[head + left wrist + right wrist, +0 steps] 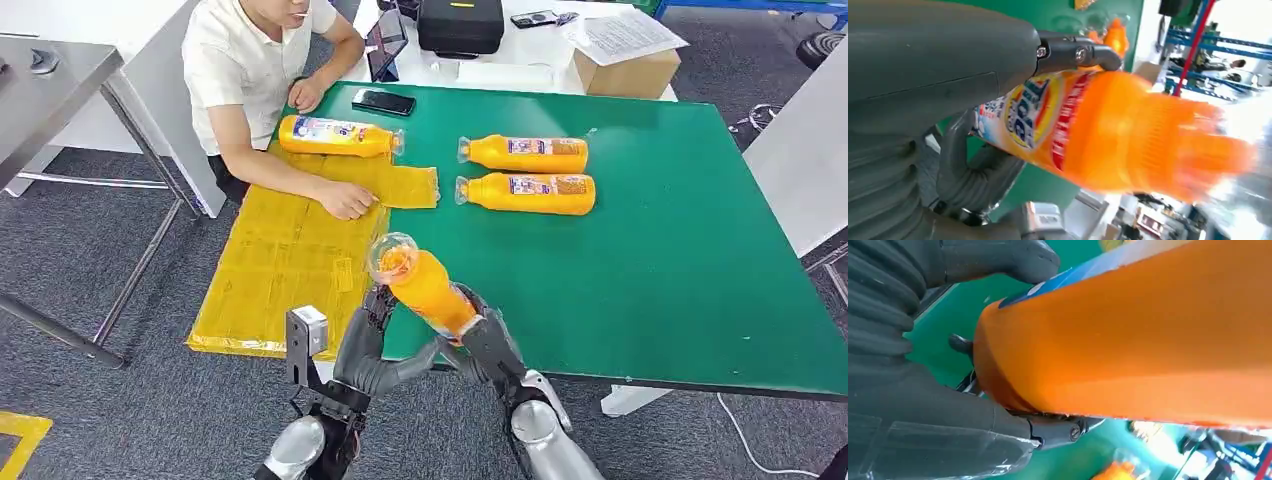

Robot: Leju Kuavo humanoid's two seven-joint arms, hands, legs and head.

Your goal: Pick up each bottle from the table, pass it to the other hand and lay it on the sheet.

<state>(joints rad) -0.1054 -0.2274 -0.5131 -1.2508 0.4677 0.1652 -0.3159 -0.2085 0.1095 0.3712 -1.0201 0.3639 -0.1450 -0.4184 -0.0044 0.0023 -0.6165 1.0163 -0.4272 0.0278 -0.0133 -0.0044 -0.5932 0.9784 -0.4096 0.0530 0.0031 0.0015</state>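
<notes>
Nearest the robot, an orange bottle (pixel 425 288) was held above the near edge of the green table (pixel 680 260), tilted with its clear cap end raised toward the person. Only one hand was holding it: the right hand (pixel 487 340) was wrapped around the base end, and in the right wrist view its thumb and fingers (pixel 998 260) were pressed against the orange body. The left hand (pixel 375 335) was open beside the labelled middle on the other side, a dark finger (pixel 1083 52) near the label in the left wrist view. This is judged to be the moment before the handover, the bottle being kept off the table so that it could be passed across before the right hand let go.

Just beyond and to the left, the yellow sheet (pixel 280 260) was laid over the table's left edge. A person's hand (pixel 345 198) was rested on its far part, probably to keep it flat. One bottle (pixel 338 135) was already lying on the sheet's far end.

Farther right, two bottles (pixel 527 172) were lying side by side on the bare green surface, apparently still to be collected. A phone (pixel 383 101) was set near the far edge.
</notes>
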